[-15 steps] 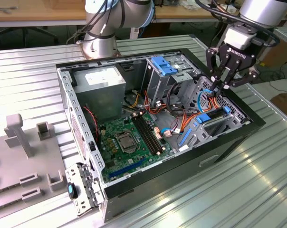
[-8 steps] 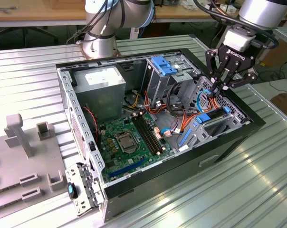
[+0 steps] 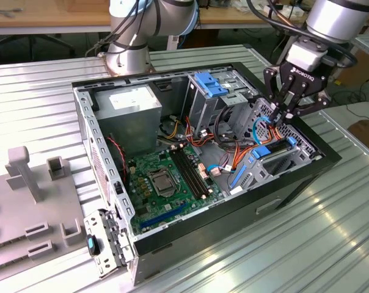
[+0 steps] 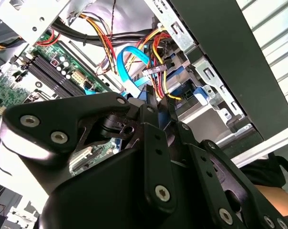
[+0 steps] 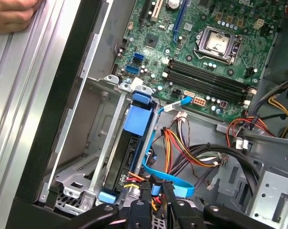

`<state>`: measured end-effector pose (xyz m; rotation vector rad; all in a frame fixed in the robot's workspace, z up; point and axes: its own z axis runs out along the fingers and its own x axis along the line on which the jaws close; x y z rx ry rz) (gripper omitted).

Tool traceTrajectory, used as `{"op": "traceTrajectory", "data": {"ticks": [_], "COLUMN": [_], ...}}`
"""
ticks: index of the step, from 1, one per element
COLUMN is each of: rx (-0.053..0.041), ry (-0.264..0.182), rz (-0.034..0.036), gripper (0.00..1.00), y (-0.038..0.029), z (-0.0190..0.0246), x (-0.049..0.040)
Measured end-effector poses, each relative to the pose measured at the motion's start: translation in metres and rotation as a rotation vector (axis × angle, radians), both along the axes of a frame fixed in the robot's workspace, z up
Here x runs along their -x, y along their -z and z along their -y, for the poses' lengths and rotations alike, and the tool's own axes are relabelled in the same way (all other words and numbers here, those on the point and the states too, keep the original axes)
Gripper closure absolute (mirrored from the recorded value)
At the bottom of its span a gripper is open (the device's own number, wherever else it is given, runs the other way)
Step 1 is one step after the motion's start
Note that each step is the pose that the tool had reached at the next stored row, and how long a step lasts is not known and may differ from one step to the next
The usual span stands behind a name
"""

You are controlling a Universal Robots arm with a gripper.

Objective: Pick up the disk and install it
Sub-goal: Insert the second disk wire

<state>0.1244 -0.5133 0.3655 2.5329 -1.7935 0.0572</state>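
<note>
The disk [image 5: 128, 155] stands on edge inside the drive cage [image 5: 103, 157] at the case's corner, black with blue plastic rails [image 5: 137, 117]. In the exterior view this cage [image 3: 282, 160] lies at the right end of the open computer case. My gripper [image 3: 281, 115] hangs straight over it. In both wrist views its fingers are drawn close together at the disk's connector end, among coloured wires. A blue data cable's plug [image 5: 155, 189] sits between the fingertips of the gripper [image 5: 156, 191], which also appears in the second wrist view [image 4: 161, 102].
The open case [image 3: 294, 183] lies on a ribbed metal table. Inside are the motherboard [image 3: 166, 177], a grey power-supply box [image 3: 132, 101], a blue bracket [image 3: 210, 84] and cable bundles [image 5: 201, 152]. A grey fixture [image 3: 25, 177] stands at the exterior view's left. A person's hand [image 5: 13, 14] rests near the case.
</note>
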Motion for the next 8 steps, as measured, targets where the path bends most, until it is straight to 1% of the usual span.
{"op": "traceTrajectory", "data": {"ticks": [3, 4, 8], "rx": [-0.0001, -0.0001, -0.0001], "ry": [-0.001, -0.001, -0.002], "rz": [0.0003, 0.0003, 0.0003], "gripper": [0.78, 0.84, 0.84], "y": [0.0006, 0.0005, 0.0005], "z": [0.0006, 0.0006, 0.0007], "x": [0.0, 0.0, 0.0]}}
